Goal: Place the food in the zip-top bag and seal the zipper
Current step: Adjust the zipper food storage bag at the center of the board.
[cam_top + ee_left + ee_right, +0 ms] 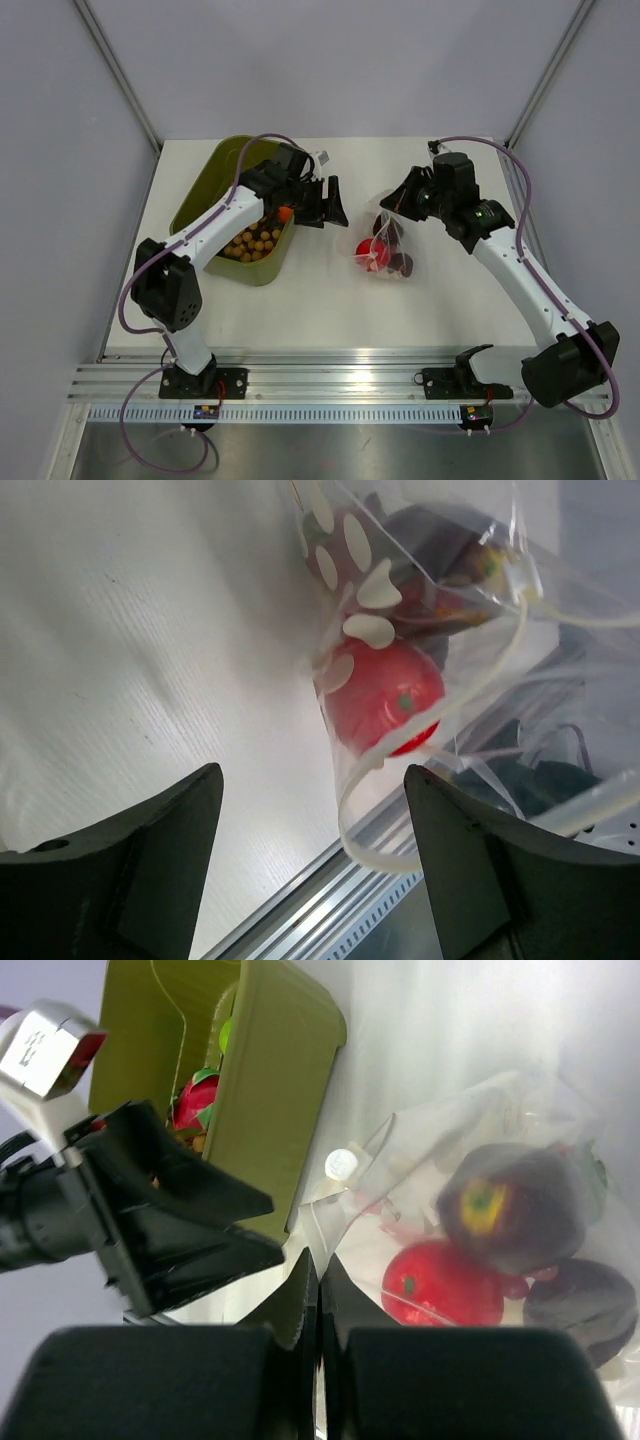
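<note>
The clear zip-top bag (385, 245) lies at mid-table and holds a red toy fruit (366, 248) and dark purple pieces (402, 263). My right gripper (392, 205) is shut on the bag's upper edge (345, 1215) and holds it up. In the right wrist view the red fruit (440, 1282) and a purple one (510, 1205) show through the plastic. My left gripper (325, 205) is open and empty, just left of the bag. In the left wrist view the bag (420, 630) hangs ahead of it, and the zipper strip (395, 790) loops open between its fingers.
The olive-green tub (205, 190) stands at the back left under the left arm, with several tan balls (255, 243), an orange piece (286, 212) and a red-and-green toy (195, 1100) in it. An aluminium rail (340, 385) runs along the table's near edge.
</note>
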